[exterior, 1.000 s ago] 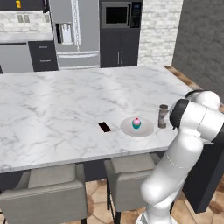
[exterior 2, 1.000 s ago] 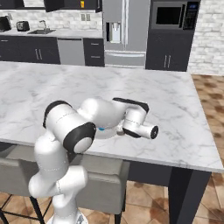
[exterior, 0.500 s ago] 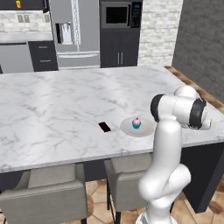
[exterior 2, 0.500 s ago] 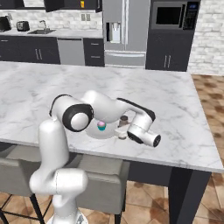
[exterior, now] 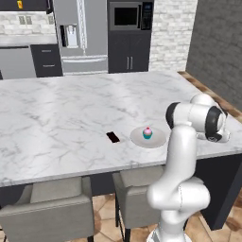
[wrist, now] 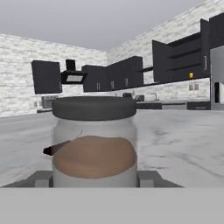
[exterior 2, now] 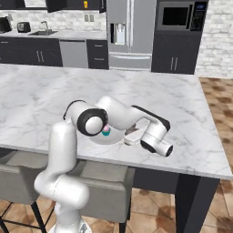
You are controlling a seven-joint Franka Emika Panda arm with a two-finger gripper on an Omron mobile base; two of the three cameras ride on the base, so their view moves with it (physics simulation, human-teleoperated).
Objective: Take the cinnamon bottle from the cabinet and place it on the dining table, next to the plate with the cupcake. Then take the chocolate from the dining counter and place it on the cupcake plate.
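We are looking across the table [exterior: 61,113], where the plate [exterior: 157,139] is sitting near the front edge, toward the right corner. The cupcake [exterior: 147,133] is standing upright on it. The chocolate [exterior: 113,137] is lying flat on the marble just left of the plate, apart from its rim.

In the hand view the bottle [wrist: 94,142] is standing upright right in front of the camera, its dark cap on top and the brown powder showing through the lower body. The gripper [wrist: 94,178] is sitting at its base, one finger [wrist: 43,178] on each side, so we are reading the jaws as clenched on the bottle. A sliver of the chocolate is peeking out at the bottle's left.

From the right base view the arm is bending low over the table's front edge, with the hand just right of the plate.
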